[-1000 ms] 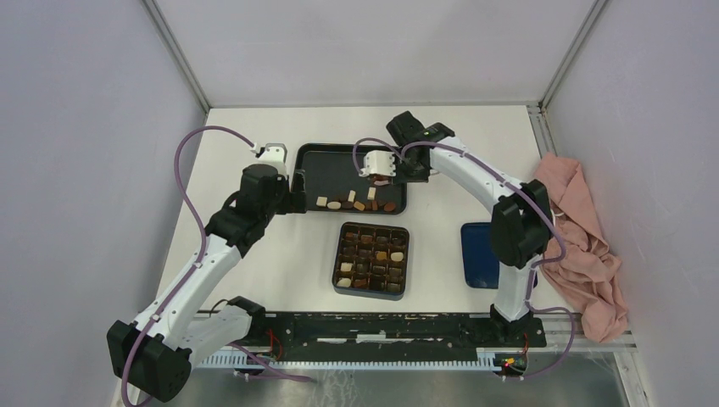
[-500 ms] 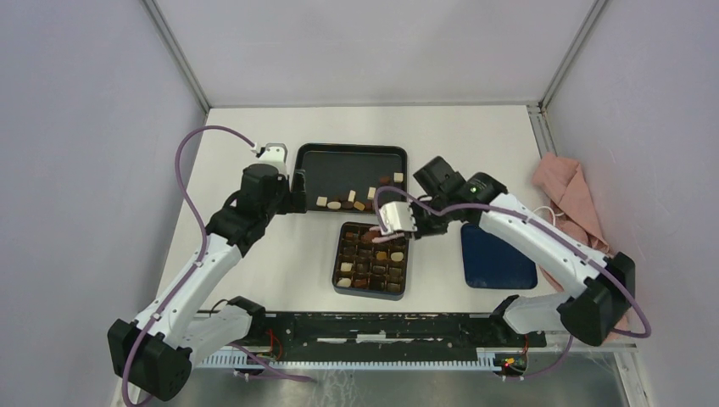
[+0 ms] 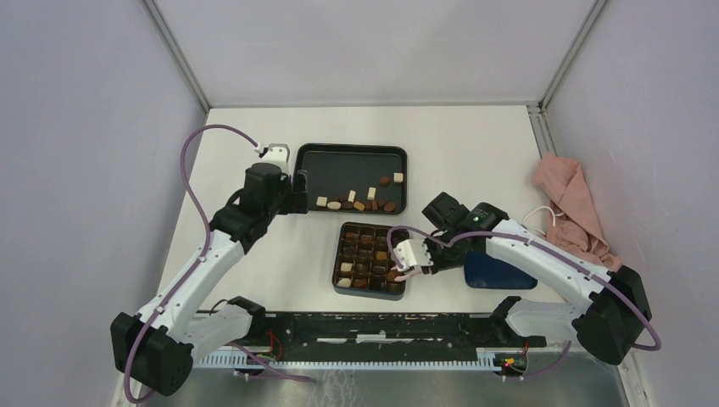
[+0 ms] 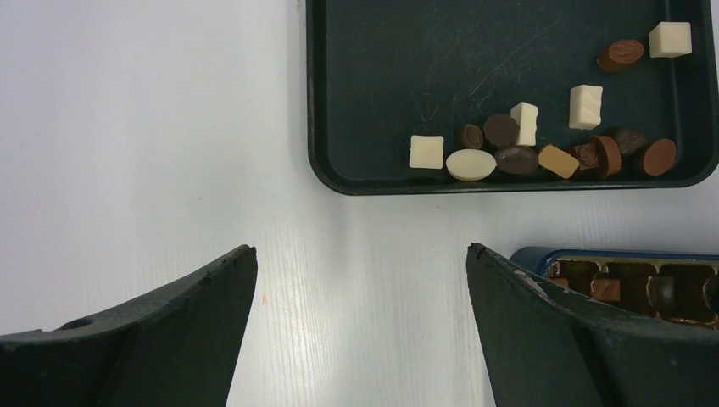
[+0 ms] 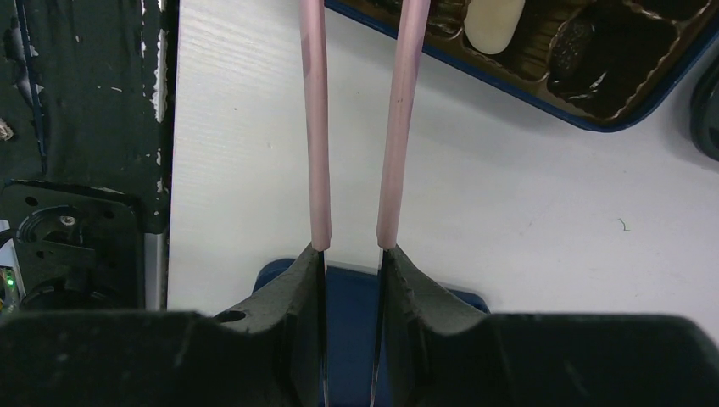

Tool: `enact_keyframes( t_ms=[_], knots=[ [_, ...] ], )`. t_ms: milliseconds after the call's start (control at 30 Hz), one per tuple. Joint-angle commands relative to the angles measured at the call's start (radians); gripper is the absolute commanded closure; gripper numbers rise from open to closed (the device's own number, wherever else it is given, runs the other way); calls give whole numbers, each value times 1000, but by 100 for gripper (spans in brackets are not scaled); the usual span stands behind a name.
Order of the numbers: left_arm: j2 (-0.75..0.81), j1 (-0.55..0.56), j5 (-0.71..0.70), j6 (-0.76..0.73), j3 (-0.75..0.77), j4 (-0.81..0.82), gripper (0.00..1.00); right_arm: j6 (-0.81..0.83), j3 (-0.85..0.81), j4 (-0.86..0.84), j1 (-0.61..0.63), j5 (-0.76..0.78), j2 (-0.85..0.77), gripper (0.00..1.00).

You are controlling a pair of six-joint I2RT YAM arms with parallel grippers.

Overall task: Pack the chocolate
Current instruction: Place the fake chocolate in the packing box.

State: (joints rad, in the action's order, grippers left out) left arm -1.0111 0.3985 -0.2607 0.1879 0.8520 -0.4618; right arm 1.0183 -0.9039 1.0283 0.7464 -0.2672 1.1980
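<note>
Overhead and wrist views of a two-arm bench. The loose chocolate (image 4: 470,164) is shown gathered along the near side of a dark tray (image 4: 407,68), in cream, mid-brown and dark pieces, with two further pieces set apart towards the tray's far right corner. More pieces are seated in the square compartments of the box (image 4: 610,253), which lies on the tabletop (image 3: 458,144) just near of the tray. Several compartments are filled and some are seen bare. The left fingers (image 4: 169,331) are spread wide and are held above bare tabletop at the tray's near left corner, touching nothing. The right fingers (image 5: 424,297) are pressed onto the two pink limbs of the tweezers (image 5: 316,127), which are pinched near their rear end and directed over the box's near right corner. The tweezer tips are cut off by the upper edge of the right wrist view, and it cannot be told whether a piece is held between them. A blue lid (image 3: 500,273) lies right of the box, partly under the right arm. A pink cloth (image 3: 576,216) is bunched at the right edge of the tabletop.
</note>
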Motion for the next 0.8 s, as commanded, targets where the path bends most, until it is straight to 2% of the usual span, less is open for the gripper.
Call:
enact_keyframes(
  t_ms=[0,133,433,767],
  knots=[
    [-5,-6,-14,-48,5,25,2,1,13,-38,30,14,-4,93],
    [-4,-7,-14,-47,4,26,2,-10,19,-42,59,6,0,92],
    [-1,-5,-5,-48,5,26,2,-24,31,-50,84,44,30,81],
    [-2,-6,3,-48,4,26,2,-23,30,-58,93,50,23,59]
  ],
)
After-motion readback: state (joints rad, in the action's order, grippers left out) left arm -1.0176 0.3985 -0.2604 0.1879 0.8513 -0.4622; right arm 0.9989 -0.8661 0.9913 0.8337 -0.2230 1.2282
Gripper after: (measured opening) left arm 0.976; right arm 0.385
